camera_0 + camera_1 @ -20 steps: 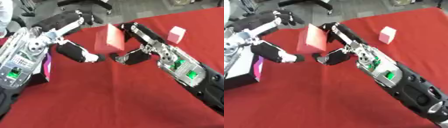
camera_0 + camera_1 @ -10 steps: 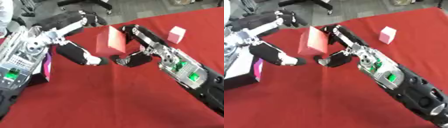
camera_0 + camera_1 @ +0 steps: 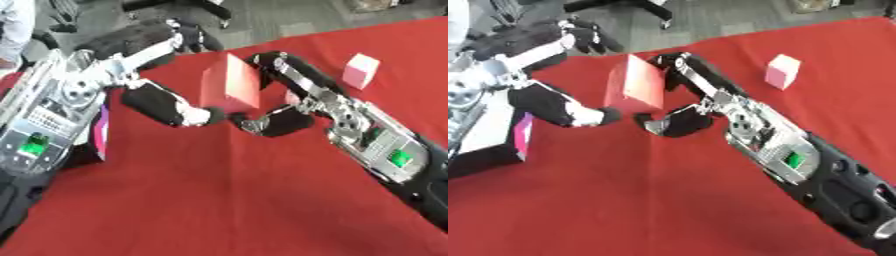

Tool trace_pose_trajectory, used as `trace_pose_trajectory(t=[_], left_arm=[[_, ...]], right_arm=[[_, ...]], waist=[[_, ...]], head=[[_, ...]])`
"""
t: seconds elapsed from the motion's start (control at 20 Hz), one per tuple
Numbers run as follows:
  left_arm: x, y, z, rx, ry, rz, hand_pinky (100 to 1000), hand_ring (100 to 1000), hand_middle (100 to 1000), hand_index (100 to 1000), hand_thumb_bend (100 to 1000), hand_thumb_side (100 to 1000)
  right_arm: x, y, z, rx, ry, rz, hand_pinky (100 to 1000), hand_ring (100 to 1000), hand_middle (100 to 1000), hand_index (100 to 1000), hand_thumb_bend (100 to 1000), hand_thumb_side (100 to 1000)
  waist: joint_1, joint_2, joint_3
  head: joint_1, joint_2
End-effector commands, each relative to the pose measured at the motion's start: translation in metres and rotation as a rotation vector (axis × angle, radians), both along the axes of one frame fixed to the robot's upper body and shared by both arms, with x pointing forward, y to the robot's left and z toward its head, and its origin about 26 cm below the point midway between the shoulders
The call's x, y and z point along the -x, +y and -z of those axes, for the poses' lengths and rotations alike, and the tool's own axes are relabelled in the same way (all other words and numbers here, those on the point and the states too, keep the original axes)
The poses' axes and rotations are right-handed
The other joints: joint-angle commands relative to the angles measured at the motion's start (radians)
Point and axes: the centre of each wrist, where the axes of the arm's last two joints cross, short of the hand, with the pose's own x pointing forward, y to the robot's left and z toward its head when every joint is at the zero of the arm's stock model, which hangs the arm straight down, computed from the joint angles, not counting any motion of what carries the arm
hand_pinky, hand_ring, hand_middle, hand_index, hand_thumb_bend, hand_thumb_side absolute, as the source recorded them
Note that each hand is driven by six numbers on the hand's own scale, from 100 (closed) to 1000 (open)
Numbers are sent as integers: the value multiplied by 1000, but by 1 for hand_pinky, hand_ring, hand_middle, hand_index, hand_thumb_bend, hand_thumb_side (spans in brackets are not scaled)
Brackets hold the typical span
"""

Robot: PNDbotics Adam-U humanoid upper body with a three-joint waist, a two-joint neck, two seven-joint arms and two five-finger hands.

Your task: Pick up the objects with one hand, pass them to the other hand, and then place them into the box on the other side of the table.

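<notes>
Since a second ago the red block [image 3: 230,89] has kept facing the same way, while both hands have stayed around it just above frame centre.

Left eye view: my right hand [image 3: 284,107] has the block, fingers curled over its top right edge and thumb tucked under its lower corner. My left hand's thumb reaches in to the block's lower left corner; its fingers stand open behind it, upper left. For a clean handover I'd close the left fingers on the far face before letting the right go. A pink cube [image 3: 360,71] sits upper right on the red table [image 3: 219,200].

Right eye view: same pinch by the right hand [image 3: 684,105]. I can see the box [image 3: 487,137] at the left edge, with a magenta side, where the block should end up.
</notes>
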Motion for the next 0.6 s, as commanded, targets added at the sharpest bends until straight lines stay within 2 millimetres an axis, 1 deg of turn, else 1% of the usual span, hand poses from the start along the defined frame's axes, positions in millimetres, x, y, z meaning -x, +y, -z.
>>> trace_pose_trajectory(t=[0.05,0.35,0.6], left_arm=[[1,-1,-6,21,-9,1,821,814,774,858,421,461],[2,-4,-4,36,10,17,821,811,766,850,413,457],[2,-7,-3,35,25,32,821,813,775,856,431,442]], right_arm=[[2,-2,-8,12,-34,-11,668,606,468,575,225,100],[3,-2,-8,19,-33,-23,669,606,468,575,221,100],[3,-1,-8,22,-34,-32,670,606,468,575,222,100]], waist=[[2,-9,0],[0,-10,0],[1,-10,-1]], head=[[7,-1],[8,-1],[6,-1]])
